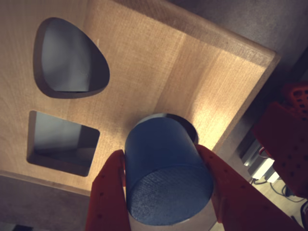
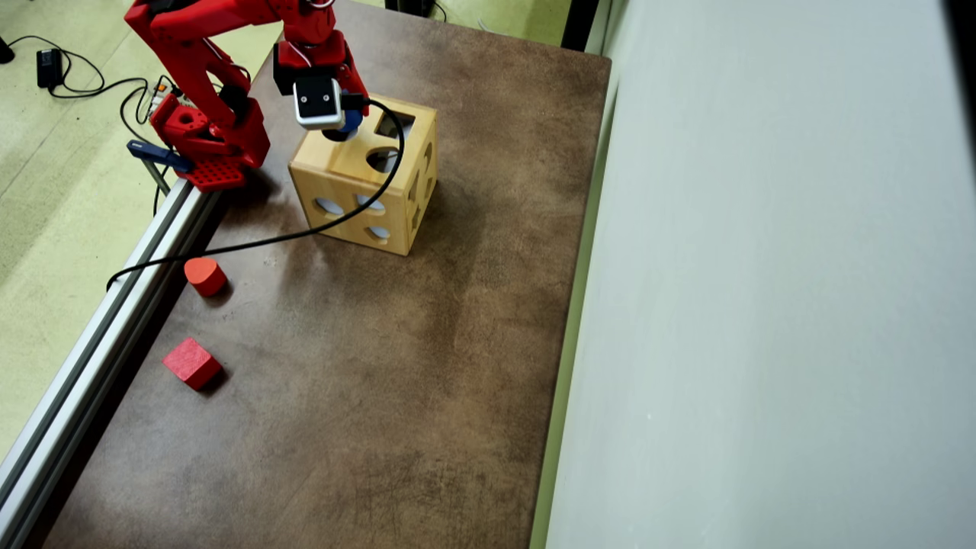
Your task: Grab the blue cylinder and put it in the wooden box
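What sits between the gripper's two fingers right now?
The blue cylinder, clamped between the red fingers of the gripper, its far end at the round hole in the wooden box; the wrist view shows it.

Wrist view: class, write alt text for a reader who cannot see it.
A red pincer grips a blue cylinder, its far end at a round hole in the top of a wooden box. To the left are a rounded-triangle hole and a square hole.

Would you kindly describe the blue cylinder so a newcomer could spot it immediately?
Find the wooden box on the brown table. Above its top face, the red gripper clamps the blue cylinder over a round hole. It is the only blue block; the loose blocks are red.
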You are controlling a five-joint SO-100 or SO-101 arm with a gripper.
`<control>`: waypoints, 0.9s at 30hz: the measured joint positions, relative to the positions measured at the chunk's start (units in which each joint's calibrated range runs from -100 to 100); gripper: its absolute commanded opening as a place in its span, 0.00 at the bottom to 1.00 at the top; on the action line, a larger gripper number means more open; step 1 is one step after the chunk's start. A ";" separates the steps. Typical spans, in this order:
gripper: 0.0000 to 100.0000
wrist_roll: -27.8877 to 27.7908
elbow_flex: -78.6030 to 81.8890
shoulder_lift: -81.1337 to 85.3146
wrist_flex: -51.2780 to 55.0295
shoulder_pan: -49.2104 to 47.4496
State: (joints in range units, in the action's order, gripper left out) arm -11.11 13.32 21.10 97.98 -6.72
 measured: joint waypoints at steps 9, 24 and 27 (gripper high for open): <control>0.16 0.00 1.08 0.76 0.00 -2.08; 0.16 0.00 2.44 0.85 0.00 -2.44; 0.16 0.00 2.44 0.85 0.00 -2.44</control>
State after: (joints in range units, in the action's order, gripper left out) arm -11.11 15.76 21.95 97.98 -9.16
